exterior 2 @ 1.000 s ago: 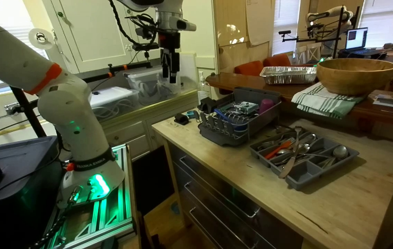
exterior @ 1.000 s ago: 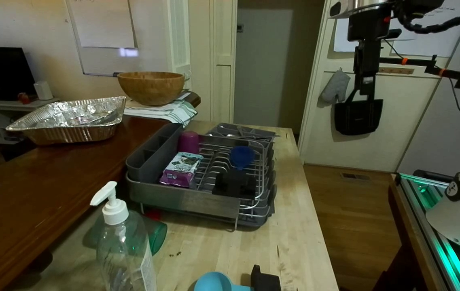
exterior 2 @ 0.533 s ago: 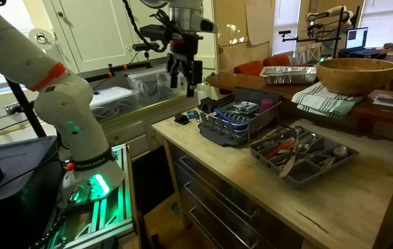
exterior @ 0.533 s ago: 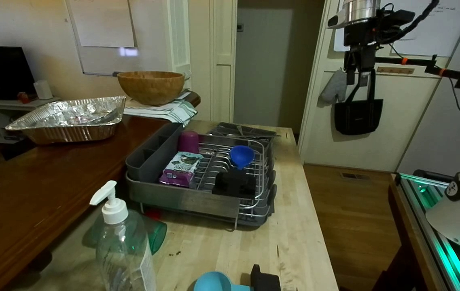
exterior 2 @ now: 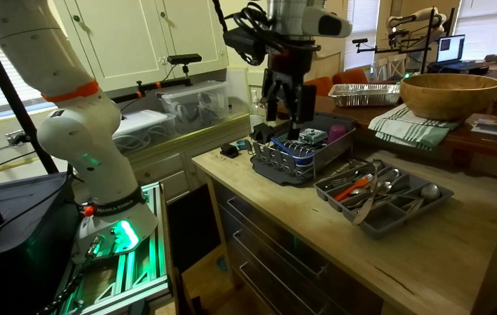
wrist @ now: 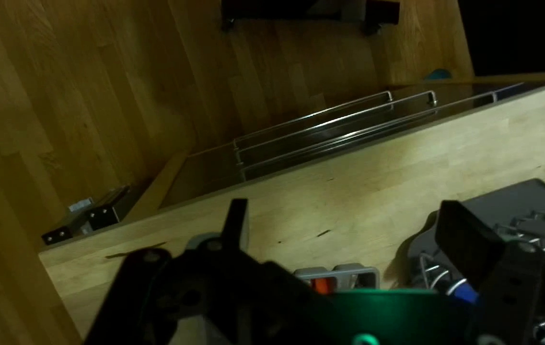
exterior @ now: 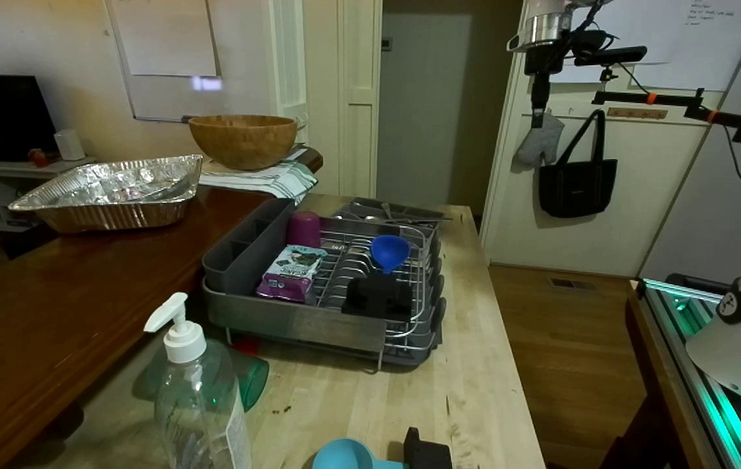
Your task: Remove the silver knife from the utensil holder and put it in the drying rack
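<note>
The silver knife (exterior 2: pixel 365 209) lies on top of other cutlery in the grey utensil holder (exterior 2: pixel 386 217), its blade hanging over the near side. The drying rack (exterior 2: pixel 336 150) stands beside the holder; its metal front also shows in an exterior view (exterior: pixel 298 324). My gripper (exterior 2: pixel 284 124) is high in the air, overlapping the rack in that view, and points down. In the wrist view my gripper (wrist: pixel 344 206) is open with nothing between the fingertips. Parts of the utensil holder (wrist: pixel 363 272) and of the rack's base (wrist: pixel 536 194) show there; the knife is hidden.
The rack holds a purple cup (exterior: pixel 304 229), a snack packet (exterior: pixel 293 270) and a blue scoop (exterior: pixel 390 252). A soap bottle (exterior: pixel 197 397) and a light blue scoop (exterior: pixel 344 454) stand nearer. A wooden bowl (exterior 2: pixel 449 94) and foil tray (exterior 2: pixel 364 95) sit on the brown table.
My gripper has moved from beyond the counter towards the rack, rightward and lower in an exterior view, and has turned. The knife, holder and rack have not moved.
</note>
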